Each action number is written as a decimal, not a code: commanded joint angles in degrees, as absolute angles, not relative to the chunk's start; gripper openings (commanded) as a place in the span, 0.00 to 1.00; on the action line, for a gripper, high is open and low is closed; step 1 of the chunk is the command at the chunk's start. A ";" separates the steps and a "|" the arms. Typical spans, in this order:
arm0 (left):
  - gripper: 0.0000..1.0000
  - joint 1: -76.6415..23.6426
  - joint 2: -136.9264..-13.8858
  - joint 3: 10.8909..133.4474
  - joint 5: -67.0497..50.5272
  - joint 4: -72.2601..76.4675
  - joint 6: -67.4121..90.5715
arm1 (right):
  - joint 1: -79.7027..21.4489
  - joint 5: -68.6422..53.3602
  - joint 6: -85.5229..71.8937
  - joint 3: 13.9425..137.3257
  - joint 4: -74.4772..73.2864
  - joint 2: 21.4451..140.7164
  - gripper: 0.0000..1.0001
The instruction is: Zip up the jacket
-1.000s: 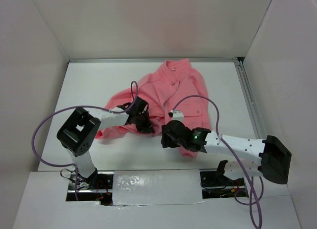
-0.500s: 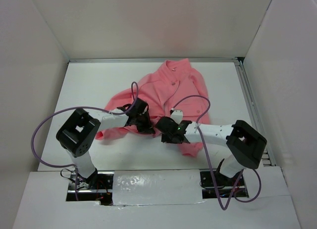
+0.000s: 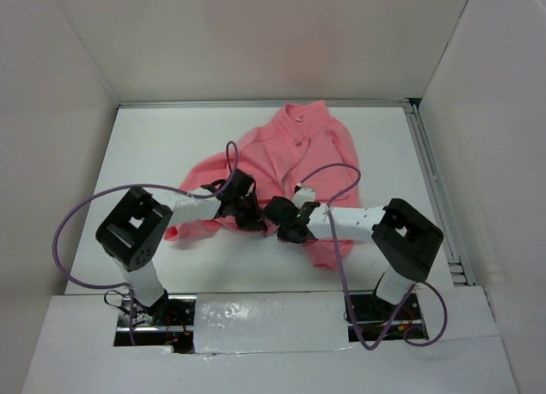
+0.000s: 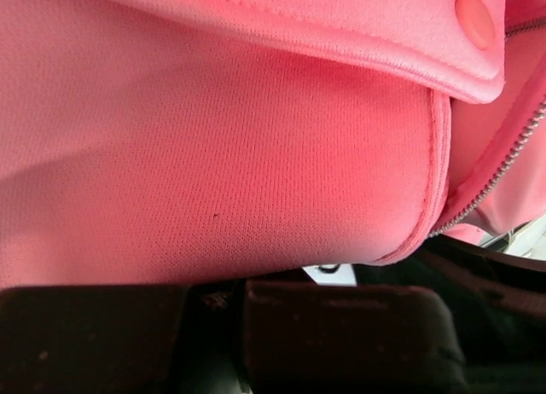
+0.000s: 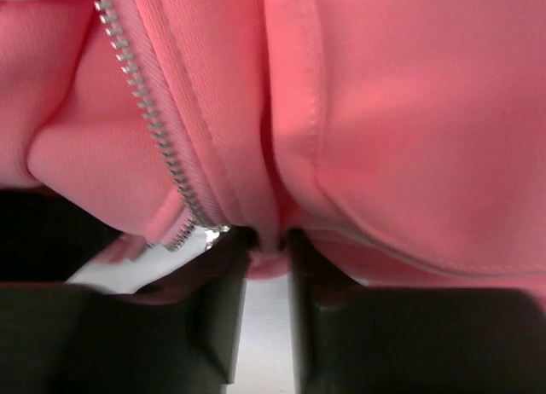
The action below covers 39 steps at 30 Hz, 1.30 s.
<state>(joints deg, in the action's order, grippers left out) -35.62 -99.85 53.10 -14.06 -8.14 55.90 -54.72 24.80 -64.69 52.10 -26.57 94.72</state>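
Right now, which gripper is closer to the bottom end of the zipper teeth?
Right. The zipper end sits beside the right gripper, at the jacket hem. The left gripper holds the hem farther along, with the zipper end off to its side.

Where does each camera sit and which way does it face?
Top external: above and behind the bases, looking down at the white table and salmon-pink fleece jacket; left arm and right arm show.
Left wrist: on the left arm, close against the jacket's hem; left end effector fills the bottom edge.
Right wrist: on the right arm, facing the hem; right end effector pinches it.
Both wrist views share the metal zipper teeth.
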 commanded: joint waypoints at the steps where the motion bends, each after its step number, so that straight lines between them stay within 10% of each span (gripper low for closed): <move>1: 0.00 -36.47 -98.88 51.59 -13.71 -10.20 55.90 | -54.40 24.52 -68.11 51.68 -26.45 98.44 0.27; 5: 0.00 -36.47 -98.09 51.33 -14.68 -9.76 55.64 | -54.40 24.79 -66.89 49.84 -24.70 97.56 0.00; 26: 0.00 -37.79 -74.89 58.97 -21.09 -6.34 50.10 | -44.74 1.95 -29.11 25.23 16.41 42.47 0.00; 39: 0.00 -45.44 -74.35 55.05 -11.15 -10.98 52.12 | -36.48 -0.18 -35.32 28.30 0.64 48.33 0.00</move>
